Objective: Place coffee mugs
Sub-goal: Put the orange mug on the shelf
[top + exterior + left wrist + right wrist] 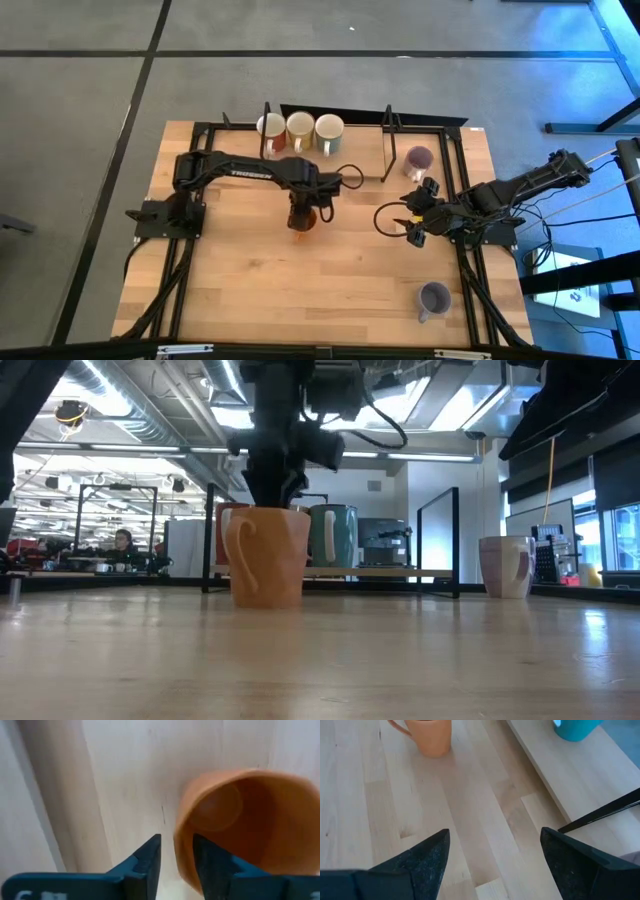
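Left pincer straddles the orange mug's rim, jaws slightly parted, wall between them; glazed ceramic is rigid, slippery, chippable; right pincer gapes empty.

The wooden table carries 1 orange mug upright near its centre. A purple mug stands toward 4 o'clock and another purple mug toward 2 o'clock. On the raised shelf at 12 o'clock, 3 mugs stand in a row.
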Robot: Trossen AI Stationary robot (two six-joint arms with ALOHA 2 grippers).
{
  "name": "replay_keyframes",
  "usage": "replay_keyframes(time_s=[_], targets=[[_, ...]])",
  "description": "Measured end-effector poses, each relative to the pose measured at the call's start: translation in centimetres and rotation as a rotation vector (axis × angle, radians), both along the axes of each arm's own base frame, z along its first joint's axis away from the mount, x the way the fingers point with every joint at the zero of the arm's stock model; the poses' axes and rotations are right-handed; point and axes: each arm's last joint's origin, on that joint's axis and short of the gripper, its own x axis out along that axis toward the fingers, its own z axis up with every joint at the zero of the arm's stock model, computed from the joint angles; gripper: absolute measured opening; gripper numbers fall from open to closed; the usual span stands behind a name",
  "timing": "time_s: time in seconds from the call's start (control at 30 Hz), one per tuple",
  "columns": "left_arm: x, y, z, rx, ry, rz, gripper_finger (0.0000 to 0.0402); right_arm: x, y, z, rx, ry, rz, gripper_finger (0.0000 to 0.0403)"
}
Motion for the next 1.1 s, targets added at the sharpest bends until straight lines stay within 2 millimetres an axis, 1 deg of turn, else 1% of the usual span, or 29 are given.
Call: replay_keyframes(time_s=[0.07,0.2,0.27,0.4,0.47,0.63,0.87,0.97,1.03,1.1], targets=[[-0.5,0.0,1.0,-0.007,-0.001,0.073,0.0116,0.0,0.0,0.0,0.000,0.000,0.000,0.0298],[-1.7,-0.6,4.2,-0.030,-0.104,0.277,0.0120,0.0,0.0,0.0,0.001,0.000,0.000,0.0298],[-2.3,-1.3,5.6,-0.044,-0.150,0.392,0.0120,0.0,0.0,0.0,0.000,0.003,0.001,0.0298],[-3.0,-3.5,7.1,-0.026,-0.242,0.619,0.0121,0.0,0.0,0.0,0.000,0.003,0.001,0.0298],[-3.2,-5.1,7.4,-0.024,-0.264,0.680,0.0121,0.0,0.0,0.0,0.002,0.004,0.002,0.0298],[-4.3,-10.2,7.5,0.042,-0.326,0.782,0.0121,0.0,0.1,-0.1,0.016,0.012,0.015,0.0298],[-6.3,-15.8,7.5,0.061,-0.445,0.938,0.0121,0.0,0.1,-0.1,0.032,0.020,0.031,0.0298],[-7.0,-17.0,6.7,0.051,-0.469,1.028,0.0122,0.0,0.1,-0.1,0.029,0.025,0.043,0.0298],[-7.1,-17.0,6.0,0.043,-0.468,1.098,0.0122,0.0,0.1,-0.1,0.024,0.026,0.049,0.0298],[-7.1,-17.1,5.0,0.029,-0.458,1.129,0.0122,0.0,0.1,-0.1,0.024,0.026,0.049,0.0298]])
